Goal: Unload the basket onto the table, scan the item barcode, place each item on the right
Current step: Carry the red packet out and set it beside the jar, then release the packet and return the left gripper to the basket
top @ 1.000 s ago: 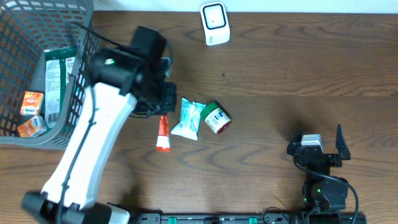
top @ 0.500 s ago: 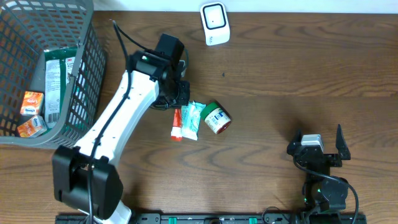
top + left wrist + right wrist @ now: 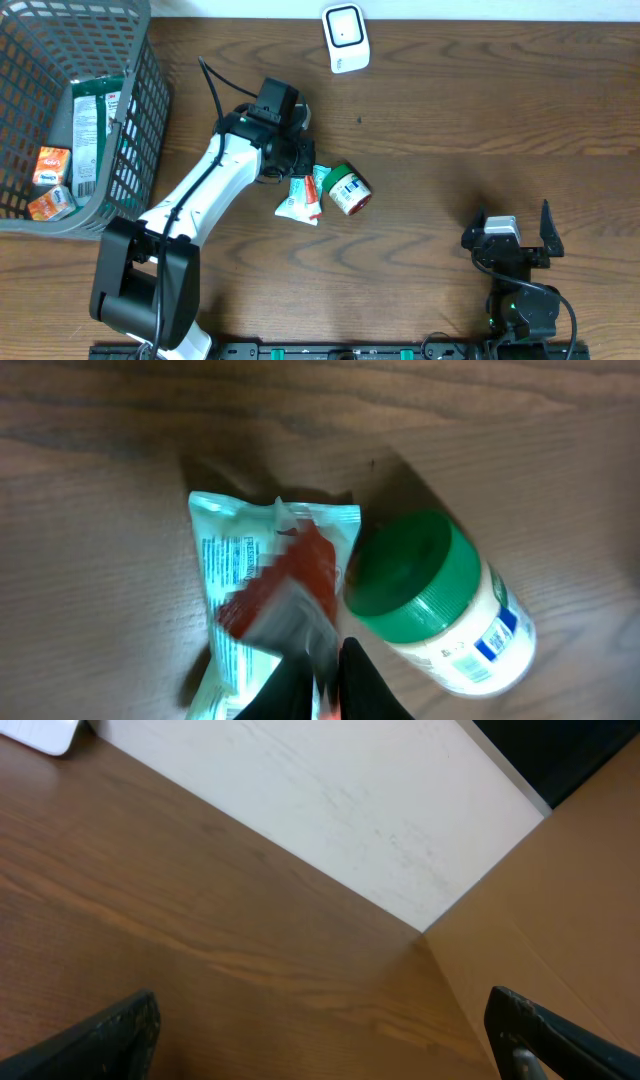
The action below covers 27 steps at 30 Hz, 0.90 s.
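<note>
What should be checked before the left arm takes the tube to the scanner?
1. Grip: the left gripper is closed on the tube: ok.
2. Tube free of neighbours: it overlaps the packet, close beside the jar; whether they touch is unclear: cannot tell.
3. Barcode position: the tube is blurred in the wrist view and no barcode can be made out: cannot tell.
4. Scanner reachable: it stands apart from the other items, with nothing on it: ok.
5. Right gripper out of the way: open, empty, off to the side: ok.
</note>
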{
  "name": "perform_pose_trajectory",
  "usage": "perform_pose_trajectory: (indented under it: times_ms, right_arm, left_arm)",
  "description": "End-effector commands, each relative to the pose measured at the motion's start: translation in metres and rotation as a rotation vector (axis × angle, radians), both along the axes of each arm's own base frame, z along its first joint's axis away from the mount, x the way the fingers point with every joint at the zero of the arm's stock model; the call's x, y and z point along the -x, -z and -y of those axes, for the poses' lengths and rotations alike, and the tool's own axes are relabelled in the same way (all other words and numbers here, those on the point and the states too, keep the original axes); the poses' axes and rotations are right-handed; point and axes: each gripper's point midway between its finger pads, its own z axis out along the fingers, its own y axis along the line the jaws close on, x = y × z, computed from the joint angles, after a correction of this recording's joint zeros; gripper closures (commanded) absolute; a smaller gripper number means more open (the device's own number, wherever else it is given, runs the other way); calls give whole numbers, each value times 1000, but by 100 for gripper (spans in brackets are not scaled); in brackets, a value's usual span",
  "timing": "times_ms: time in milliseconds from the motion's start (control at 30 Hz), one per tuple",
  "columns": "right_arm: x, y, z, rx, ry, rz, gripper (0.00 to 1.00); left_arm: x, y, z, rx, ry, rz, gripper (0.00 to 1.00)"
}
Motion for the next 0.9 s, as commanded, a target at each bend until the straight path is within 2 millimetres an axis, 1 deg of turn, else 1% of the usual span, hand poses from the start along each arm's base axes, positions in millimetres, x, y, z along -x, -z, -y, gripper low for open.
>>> perform_pose_trajectory:
  times_ms: [0, 100, 200, 267, 300, 367, 400, 433, 467, 533, 600, 667, 733, 767, 833, 867]
  right_arm:
    - [0, 0, 0, 7, 2, -2, 1]
    - [0, 0, 0, 7, 2, -2, 1]
    - [0, 0, 0, 7, 2, -2, 1]
    - [0, 0, 0, 7, 2, -2, 1]
    - [0, 0, 0, 7, 2, -2, 1]
    - [0, 0, 0, 7, 2, -2, 1]
    - [0, 0, 0, 7, 2, -2, 1]
    - [0, 0, 0, 7, 2, -2, 1]
    - [0, 0, 0, 7, 2, -2, 1]
    - [0, 0, 0, 7, 2, -2, 1]
    - [0, 0, 0, 7, 2, -2, 1]
    - [0, 0, 0, 7, 2, -2, 1]
    - [0, 0, 0, 7, 2, -2, 1]
    - [0, 0, 0, 7, 2, -2, 1]
    - [0, 0, 0, 7, 2, -2, 1]
    - [0, 0, 0, 7, 2, -2, 1]
  left_arm:
    - [3, 16, 2, 16, -28, -31, 88]
    - [3, 23, 2, 18, -29, -25, 88]
    - [0, 23, 2, 16, -25, -9, 88]
    - [-3, 20, 3, 22, -25, 6, 83]
    - [-5, 18, 3, 23, -23, 14, 76]
    - [-10, 8, 5, 31, -11, 43, 69]
    - [-12, 1, 6, 36, -12, 59, 63]
    - [-15, -8, 7, 46, -12, 82, 57]
    - [-18, -17, 7, 51, -14, 105, 48]
    - [-23, -39, 5, 45, -25, 151, 40]
    - [-26, -62, -3, 10, -47, 189, 39]
    - [-28, -89, -15, -46, -77, 215, 38]
    - [-29, -118, -32, -115, -114, 234, 38]
    - [-29, -141, -44, -157, -136, 250, 38]
    - [-30, -175, -67, -216, -189, 284, 37]
    - [-31, -196, -82, -243, -229, 310, 37]
